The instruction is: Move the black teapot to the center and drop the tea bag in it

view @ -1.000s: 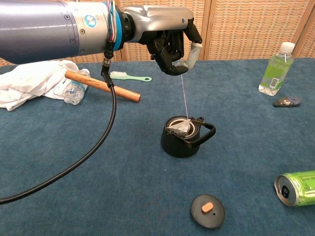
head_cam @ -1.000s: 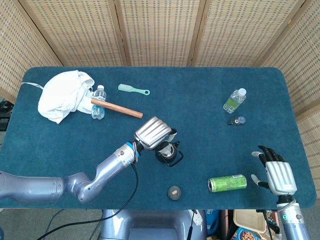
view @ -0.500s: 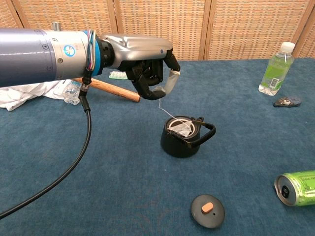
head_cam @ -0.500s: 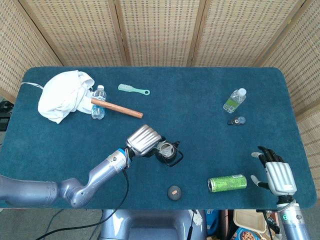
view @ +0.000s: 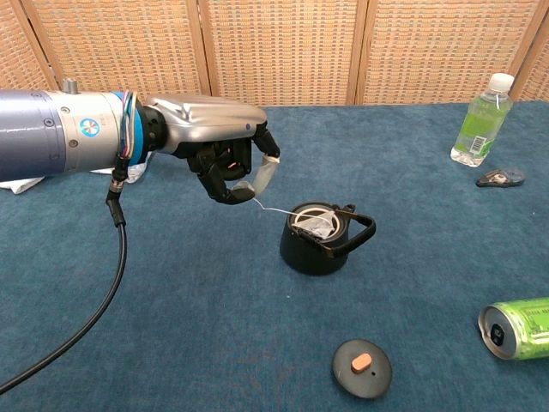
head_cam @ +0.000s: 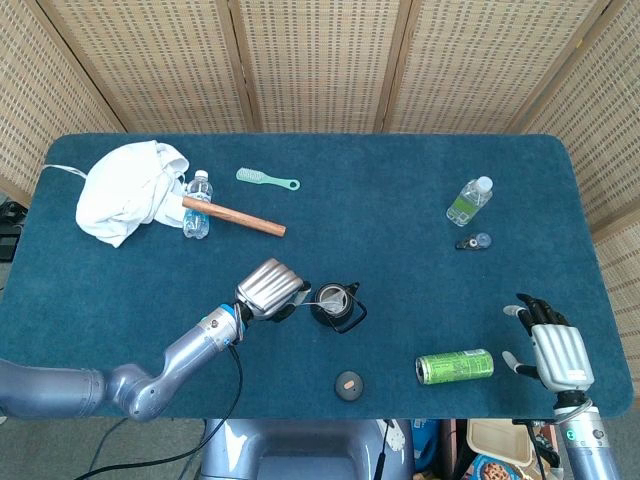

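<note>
Lid (view: pixel 362 367) and can (view: pixel 517 328) near teapot (view: pixel 318 241)

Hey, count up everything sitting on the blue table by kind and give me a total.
Bottles: 2
Teapot: 1
Teapot lid: 1
Tea bag: 1
Green can: 1
Brush: 1
Wooden stick: 1
White cloth: 1
Small dark object: 1
Total: 10

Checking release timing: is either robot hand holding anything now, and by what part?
The left robot hand pinches the tea bag by its string; the bag itself lies inside the black teapot. The right robot hand holds nothing, fingers apart.
</note>
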You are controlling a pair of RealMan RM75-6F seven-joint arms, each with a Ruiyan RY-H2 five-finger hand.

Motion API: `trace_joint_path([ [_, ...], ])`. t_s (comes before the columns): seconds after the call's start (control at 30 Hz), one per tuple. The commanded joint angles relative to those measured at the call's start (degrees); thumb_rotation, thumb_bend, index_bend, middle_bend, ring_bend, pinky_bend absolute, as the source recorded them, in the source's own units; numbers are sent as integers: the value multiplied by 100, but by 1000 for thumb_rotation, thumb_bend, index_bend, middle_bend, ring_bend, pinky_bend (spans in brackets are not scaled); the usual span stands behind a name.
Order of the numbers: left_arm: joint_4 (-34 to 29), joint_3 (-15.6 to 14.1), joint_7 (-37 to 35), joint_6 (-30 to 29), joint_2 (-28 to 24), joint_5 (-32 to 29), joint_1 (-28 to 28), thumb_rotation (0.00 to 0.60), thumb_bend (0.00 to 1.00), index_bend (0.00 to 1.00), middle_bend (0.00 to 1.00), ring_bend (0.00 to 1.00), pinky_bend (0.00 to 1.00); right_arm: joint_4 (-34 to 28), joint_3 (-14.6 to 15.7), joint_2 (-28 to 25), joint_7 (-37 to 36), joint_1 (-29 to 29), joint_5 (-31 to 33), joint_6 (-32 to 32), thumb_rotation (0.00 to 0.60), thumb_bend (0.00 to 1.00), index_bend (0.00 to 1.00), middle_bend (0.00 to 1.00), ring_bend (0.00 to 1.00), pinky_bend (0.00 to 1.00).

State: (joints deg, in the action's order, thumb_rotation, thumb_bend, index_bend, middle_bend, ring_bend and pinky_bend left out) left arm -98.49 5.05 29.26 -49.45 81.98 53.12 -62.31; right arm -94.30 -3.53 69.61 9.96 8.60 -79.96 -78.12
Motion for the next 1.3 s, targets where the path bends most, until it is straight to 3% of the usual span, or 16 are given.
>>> trace_joint_path([
  [0.03,0,-100,137,-7,-4,-115,24,600,468,620,869,805,674,-9,-11,-3,12,10,15,17,600,378,308,226,187,324],
  [0.17,-69,-168,317,-70,-29,-259,34,600,468,611,865,800,674,-9,-17,-3,18,22,32,45,600,379,308,227,187,325],
  [0.33,-259,-288,838,-194,-114,-625,-56,600,468,505,859,795,674,-3,-25,6,13,34,43,66,600,378,308,228,186,325],
  [0.63,-469,-281,982,-298,-159,-810,-96,600,468,398,859,794,674,16,-30,7,-23,40,52,83,600,378,308,229,187,324],
  [0.9,-699,-291,1261,10,-426,-1225,-401,600,472,258,864,796,679,38,-27,13,-44,42,42,89,600,378,308,229,187,325],
  [1.0,-823,-287,1415,235,-573,-1622,-671,600,592,211,882,804,687,38,-30,19,-40,43,41,86,600,379,308,229,187,325],
  [1.1,-886,-307,1534,341,-636,-1937,-896,600,773,186,897,813,692,26,-28,14,-33,42,33,80,600,379,308,229,187,325],
  [1.3,-901,-337,1646,389,-596,-2350,-1226,600,888,184,905,817,692,15,-23,5,-13,39,29,75,600,379,308,229,186,325],
])
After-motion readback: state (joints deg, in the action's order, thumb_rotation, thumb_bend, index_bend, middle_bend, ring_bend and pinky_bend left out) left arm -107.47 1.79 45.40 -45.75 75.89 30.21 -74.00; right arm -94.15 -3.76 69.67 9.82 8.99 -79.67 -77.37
